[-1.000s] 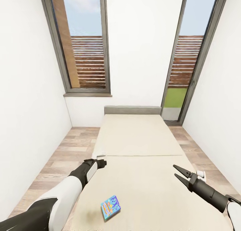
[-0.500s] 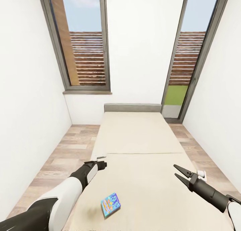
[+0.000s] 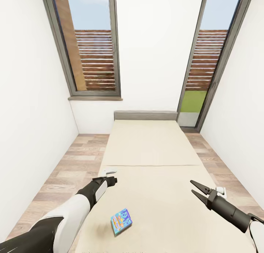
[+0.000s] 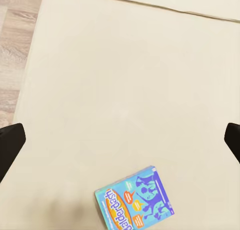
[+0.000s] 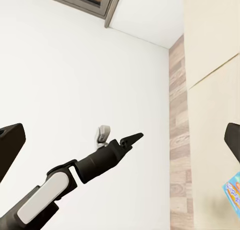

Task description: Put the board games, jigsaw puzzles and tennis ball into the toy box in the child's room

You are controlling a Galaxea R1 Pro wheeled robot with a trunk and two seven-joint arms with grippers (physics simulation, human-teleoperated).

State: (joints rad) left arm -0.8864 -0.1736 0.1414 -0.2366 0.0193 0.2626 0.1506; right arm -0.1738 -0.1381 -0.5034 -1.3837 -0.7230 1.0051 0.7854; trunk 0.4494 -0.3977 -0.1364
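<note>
A blue board game box [image 3: 121, 221] lies flat on the near part of the beige bed [image 3: 146, 146], slightly left of the middle. My left gripper [image 3: 110, 179] hovers above the bed's left side, beyond the box and apart from it. In the left wrist view its fingers [image 4: 10, 145] stand wide apart with nothing between them, and the box [image 4: 135, 200] lies below on the mattress. My right gripper [image 3: 196, 190] is open over the bed's right side, empty. In the right wrist view the left arm [image 5: 90, 165] crosses in front of the wall, and a corner of the box [image 5: 232, 190] shows.
The bed runs lengthwise toward a grey headboard [image 3: 145, 115] at the far wall. Narrow strips of wooden floor [image 3: 69, 165] run along both sides, closed in by white walls. A tall window [image 3: 91, 54] stands at the back left and a glass door [image 3: 205, 62] at the back right.
The whole head view has shifted: the bed, windows and box sit a little higher in the picture, so the camera moved. Both arms hold the same pose.
</note>
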